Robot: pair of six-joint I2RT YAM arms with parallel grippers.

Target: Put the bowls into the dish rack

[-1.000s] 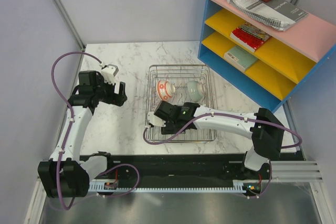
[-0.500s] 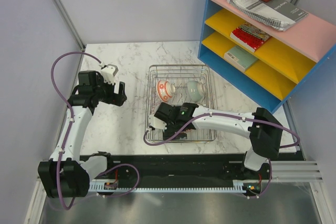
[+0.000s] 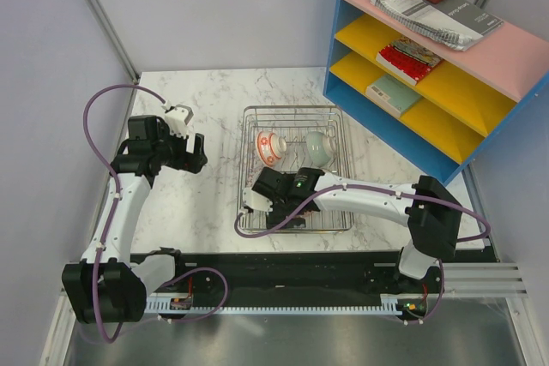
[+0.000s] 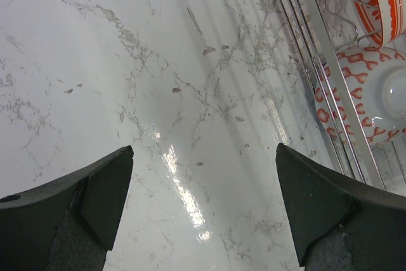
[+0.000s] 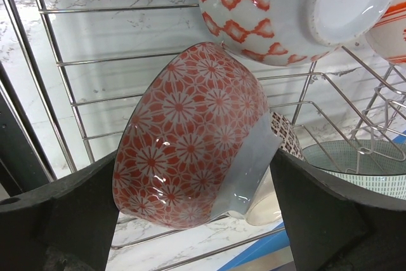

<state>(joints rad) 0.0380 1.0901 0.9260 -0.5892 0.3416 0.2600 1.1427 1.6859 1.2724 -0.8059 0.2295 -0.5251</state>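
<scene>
Right gripper [image 5: 198, 155]: jaws spread wide, a dark finger [image 5: 60, 220] on either side of the red flower-pattern bowl [image 5: 190, 138]. The left finger's tip sits right at the bowl's rim edge. Cannot tell whether either finger actually presses on it.

The bowl is glazed and glossy, with white blossoms on red and a plain grey band near the foot. It is tipped on its side inside the dish rack [image 5: 120, 61], which is thin silver wire in a grid, with marble showing through.

Above it is a white bowl with red diamonds [image 5: 254, 11], its smooth foot ring facing the wrist camera. Lower right is a grey hatched bowl [image 5: 355, 166], rim up.

Left gripper [image 4: 204, 149]: jaws wide apart, holding nothing, over the shiny white marble table [image 4: 158, 61], beside the rack's left edge.
</scene>
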